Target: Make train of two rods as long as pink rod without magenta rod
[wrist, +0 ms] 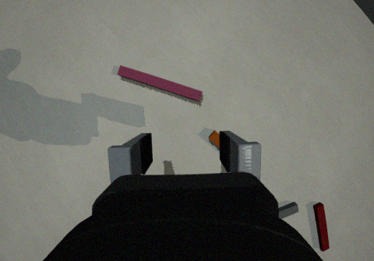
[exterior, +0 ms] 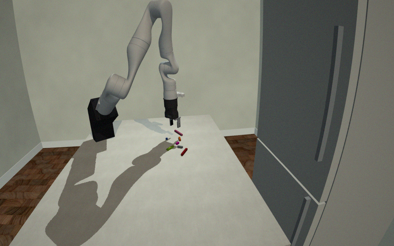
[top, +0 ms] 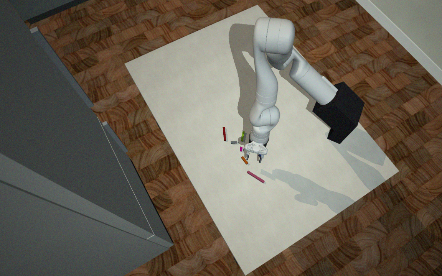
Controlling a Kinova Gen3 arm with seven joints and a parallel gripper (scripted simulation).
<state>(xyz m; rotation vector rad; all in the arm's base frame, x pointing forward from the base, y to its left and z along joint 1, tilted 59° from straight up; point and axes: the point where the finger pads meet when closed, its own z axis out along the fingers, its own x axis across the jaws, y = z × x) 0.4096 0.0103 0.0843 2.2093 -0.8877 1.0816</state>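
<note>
The tool [wrist: 182, 149] hangs above the tabletop [top: 188, 85] with fingers wide apart and empty; the orange rod [top: 244, 160] lies just beside one finger. Best to centre over it and turn across its length before descending, then carry it to the lime rod [top: 243, 135]; keep off the magenta rod [top: 240, 148].

No legible text, label, brand mark, number or sign appears in any of the three views: the rods, the bench and the refrigerator all show plain surfaces without lettering
</note>
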